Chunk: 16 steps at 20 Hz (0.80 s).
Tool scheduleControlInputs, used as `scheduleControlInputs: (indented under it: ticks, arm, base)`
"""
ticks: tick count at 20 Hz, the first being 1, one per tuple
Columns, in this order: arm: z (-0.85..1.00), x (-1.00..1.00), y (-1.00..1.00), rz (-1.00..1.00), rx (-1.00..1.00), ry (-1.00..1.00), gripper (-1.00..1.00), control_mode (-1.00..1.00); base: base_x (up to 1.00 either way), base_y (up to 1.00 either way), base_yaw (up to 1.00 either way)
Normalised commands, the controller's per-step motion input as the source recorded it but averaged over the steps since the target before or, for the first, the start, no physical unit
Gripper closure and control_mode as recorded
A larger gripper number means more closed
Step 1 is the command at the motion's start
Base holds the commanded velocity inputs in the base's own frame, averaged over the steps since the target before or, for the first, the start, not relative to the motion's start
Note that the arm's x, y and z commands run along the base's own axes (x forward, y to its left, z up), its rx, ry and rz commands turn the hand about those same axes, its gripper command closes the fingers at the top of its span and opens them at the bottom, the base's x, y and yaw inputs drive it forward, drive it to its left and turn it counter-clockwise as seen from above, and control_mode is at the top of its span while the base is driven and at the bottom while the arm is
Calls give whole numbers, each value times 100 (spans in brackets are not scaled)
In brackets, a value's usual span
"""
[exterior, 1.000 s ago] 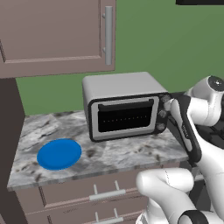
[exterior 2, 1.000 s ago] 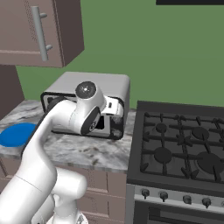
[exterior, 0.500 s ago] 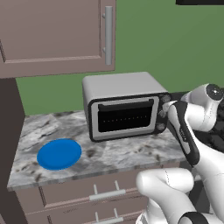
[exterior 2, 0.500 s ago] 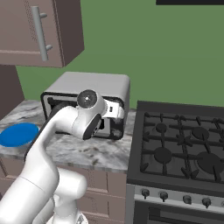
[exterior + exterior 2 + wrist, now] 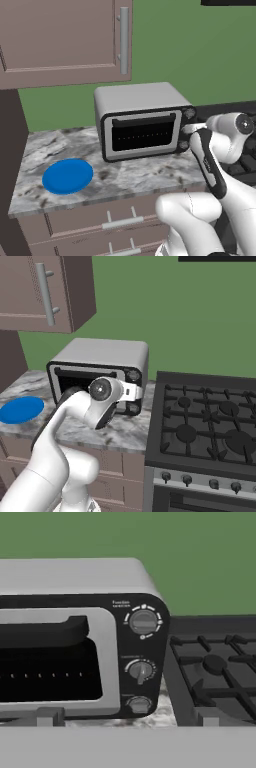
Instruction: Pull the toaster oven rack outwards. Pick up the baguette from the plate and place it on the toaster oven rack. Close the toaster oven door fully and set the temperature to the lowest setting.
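The pincer [image 5: 125, 716] stands spread wide with nothing between its fingertips [image 5: 48, 716], low in front of the toaster oven [image 5: 142, 120]. Straight ahead of it is the oven's column of knobs [image 5: 140, 671], the upper dial [image 5: 143, 622] above the gap. Ahead and to its left is the toaster oven door [image 5: 52, 661], shut upright, dark handle [image 5: 42, 632] along its top edge. To its right lies the black stove [image 5: 210, 426]. Well off to its left, on the marble counter [image 5: 135, 175], lies the blue plate [image 5: 67, 176], bare.
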Motion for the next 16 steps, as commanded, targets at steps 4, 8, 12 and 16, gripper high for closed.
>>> scheduleControlInputs:
  ticks: [4, 8, 12, 16]
  arm:
    - [-40, 14, -1, 0, 0, -23, -100, -100]
    - [-33, 2, 0, 0, 0, -20, -100, -100]
    - [-25, 0, 0, 0, 0, -15, -100, -100]
    - [-5, 0, -1, 0, 1, -2, -100, -100]
  base:
    - [0, 0, 0]
    - [0, 0, 0]
    - [0, 0, 0]
    - [0, 0, 0]
